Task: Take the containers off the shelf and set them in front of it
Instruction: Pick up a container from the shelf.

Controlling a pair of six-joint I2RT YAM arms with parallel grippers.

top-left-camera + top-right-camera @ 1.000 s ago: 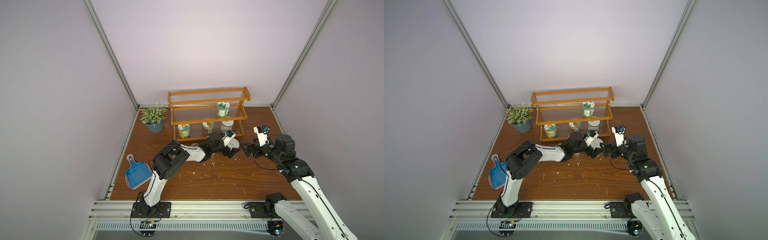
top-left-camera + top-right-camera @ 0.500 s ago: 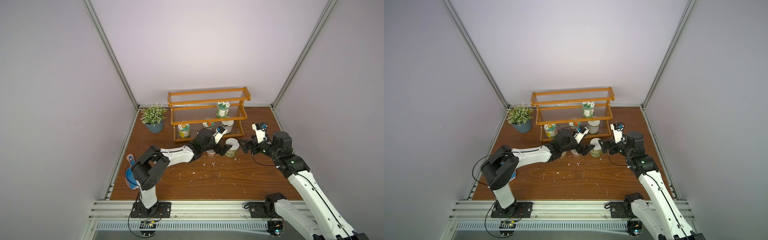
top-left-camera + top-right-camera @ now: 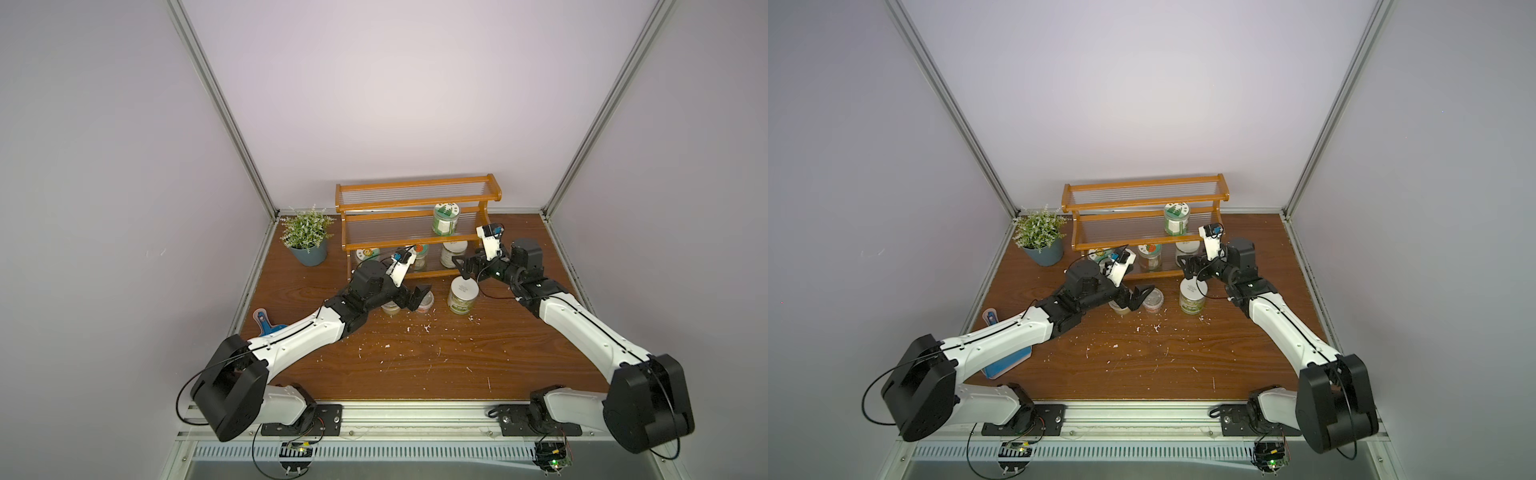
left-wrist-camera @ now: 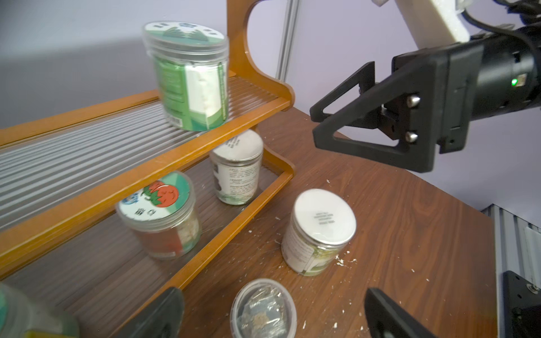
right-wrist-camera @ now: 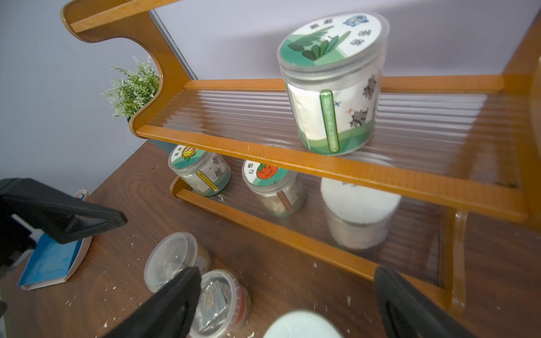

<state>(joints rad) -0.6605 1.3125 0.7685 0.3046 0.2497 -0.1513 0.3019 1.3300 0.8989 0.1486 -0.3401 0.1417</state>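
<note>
Four containers are on the orange-brown wooden shelf with clear ribbed panels. The green-labelled clear jar stands on the middle tier. The sunflower-lidded jar, the tomato-lidded jar and the white-lidded clear jar line the bottom tier. Three more are down on the brown wooden table in front: a second white-lidded jar, a red-banded clear tapered cup and a plain clear tapered cup.

The left gripper hangs high over the two cups, jaws spread wide and holding nothing. The right gripper is just as wide and empty, poised above the table's white-lidded jar and facing the bottom tier.

Here's the danger. That bottom tier is a tight slot, so a high approach could clip the middle rail and jolt the green jar, while a low one could topple the jar below the gripper. A low sweep by the left gripper could drag a cup over. The grippers work close together too, so reaching in at once risks a collision.
</note>
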